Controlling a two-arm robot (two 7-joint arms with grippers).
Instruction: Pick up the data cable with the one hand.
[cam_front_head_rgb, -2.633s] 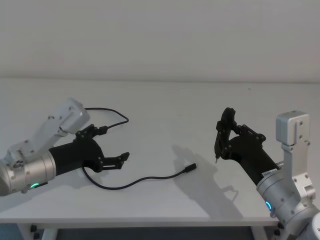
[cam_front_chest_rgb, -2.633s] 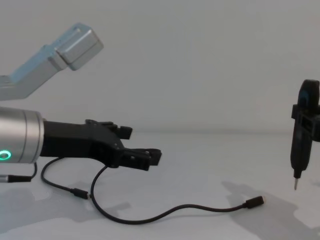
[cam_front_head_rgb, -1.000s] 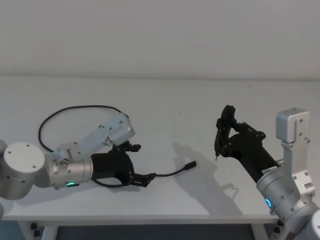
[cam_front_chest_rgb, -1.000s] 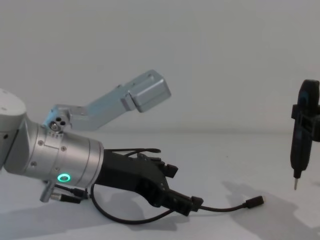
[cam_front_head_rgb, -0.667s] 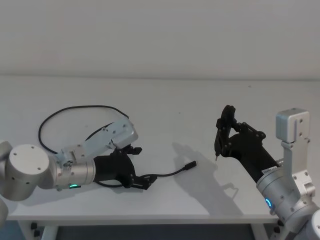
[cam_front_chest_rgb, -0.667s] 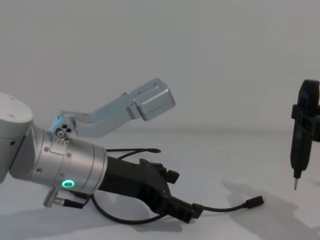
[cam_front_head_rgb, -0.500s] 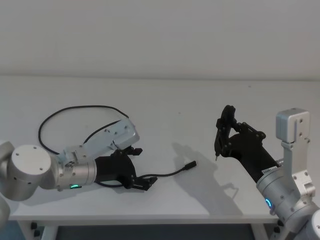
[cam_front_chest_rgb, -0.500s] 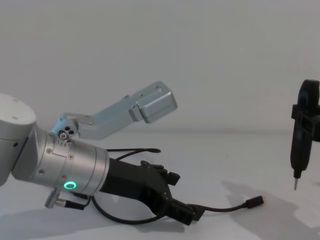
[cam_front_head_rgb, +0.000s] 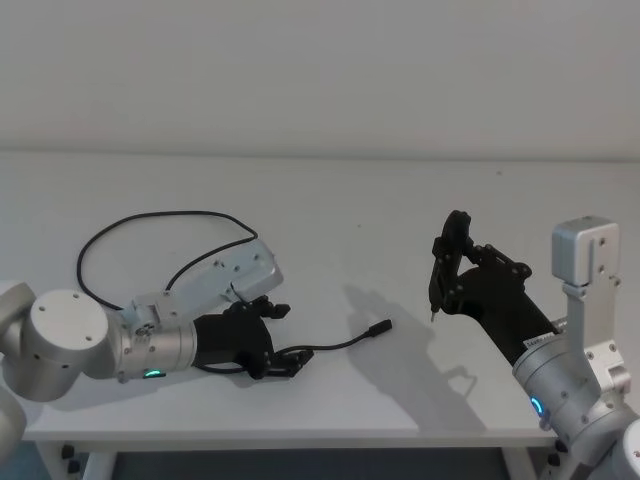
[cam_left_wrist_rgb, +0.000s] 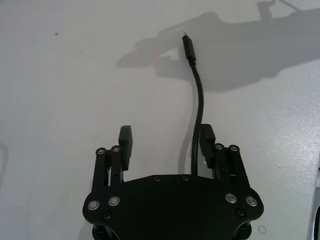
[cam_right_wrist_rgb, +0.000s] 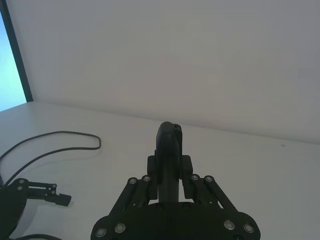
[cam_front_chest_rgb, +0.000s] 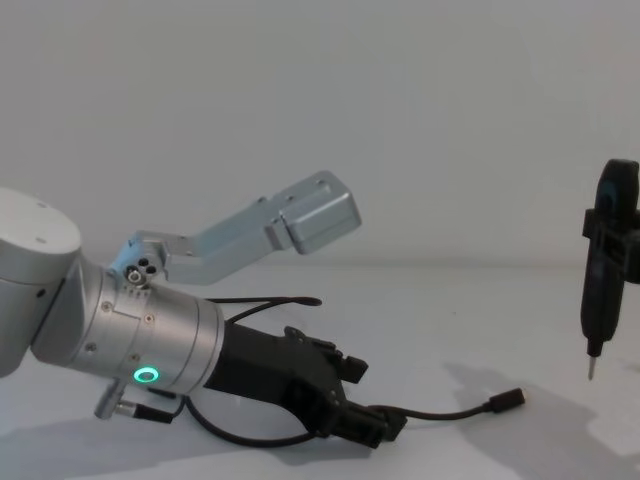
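The data cable (cam_front_head_rgb: 335, 348) is a thin black cord lying on the white table, looping at the back left and ending in a small plug (cam_front_head_rgb: 380, 330). My left gripper (cam_front_head_rgb: 285, 338) is low over it and open. In the left wrist view the data cable (cam_left_wrist_rgb: 197, 95) runs between the jaws of the left gripper (cam_left_wrist_rgb: 166, 144), close beside one finger (cam_left_wrist_rgb: 207, 142). In the chest view the left gripper (cam_front_chest_rgb: 372, 402) is down at the cable (cam_front_chest_rgb: 440, 412). My right gripper (cam_front_head_rgb: 452, 272) is raised at the right, shut on a slim black pointed tool (cam_front_chest_rgb: 605, 270).
The white table (cam_front_head_rgb: 330, 220) stretches to a plain wall behind. The cable's far loop (cam_right_wrist_rgb: 50, 137) lies behind the left arm. The tool's tip (cam_front_head_rgb: 432, 318) hangs above the table, right of the cable's plug (cam_front_chest_rgb: 508, 400).
The left arm has swung in over the cable and come down, so its open jaws now straddle the cord. The right arm and its tool have not moved.
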